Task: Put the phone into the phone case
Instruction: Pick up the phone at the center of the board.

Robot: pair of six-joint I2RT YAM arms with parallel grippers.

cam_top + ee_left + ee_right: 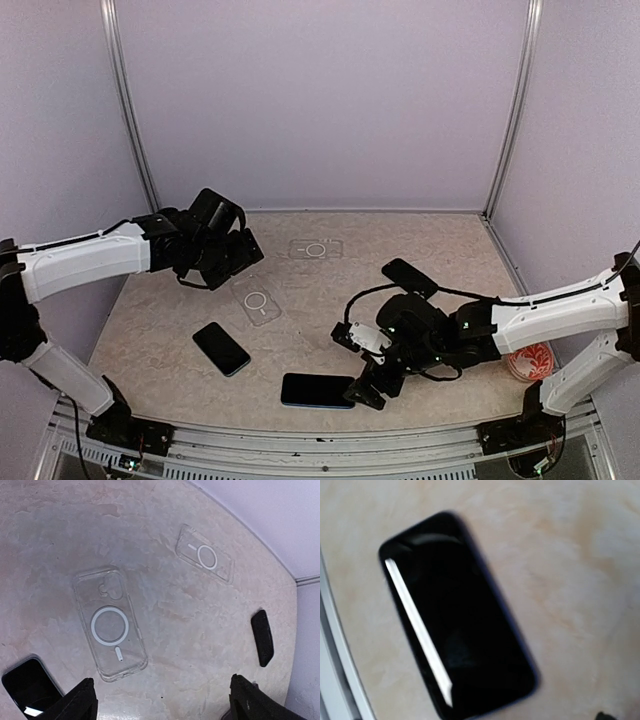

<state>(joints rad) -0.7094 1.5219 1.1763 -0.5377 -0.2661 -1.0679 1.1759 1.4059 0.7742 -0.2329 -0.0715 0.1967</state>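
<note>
A clear phone case with a white ring lies flat at the table's middle left; it also shows in the left wrist view. My left gripper hovers just behind it, open and empty, with the fingertips spread wide. A black phone lies flat near the front edge and fills the blurred right wrist view. My right gripper is low at that phone's right end and open, not holding it. Only a sliver of one fingertip shows.
A second clear case lies farther back. A second black phone lies left of the near phone, and a third lies behind my right arm. A round red-patterned dish sits at the right edge. Metal rails run along the front.
</note>
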